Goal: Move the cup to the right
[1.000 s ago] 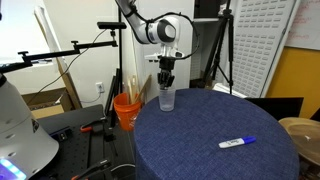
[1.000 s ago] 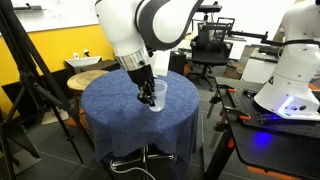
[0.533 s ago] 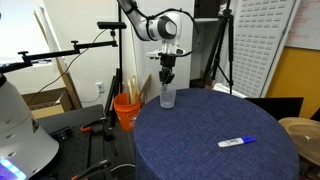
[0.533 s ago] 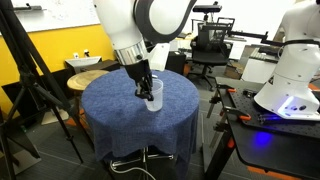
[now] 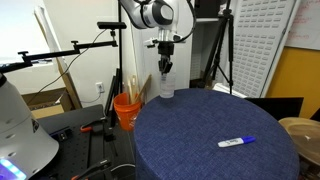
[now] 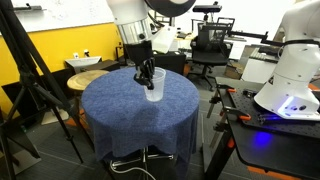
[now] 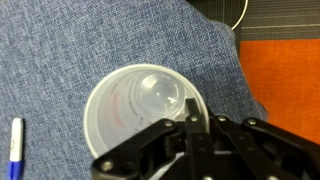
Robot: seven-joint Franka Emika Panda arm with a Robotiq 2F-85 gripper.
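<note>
One clear, translucent cup [image 7: 130, 115], tapered, wider rim, its wall pinched between the jaws

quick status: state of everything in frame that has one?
gripper: shut on the cup's rim
cup: upright, empty, held by its rim; it's off the table
marker: lying flat on the table, apart from the cup
bucket: upright beside the table
</note>
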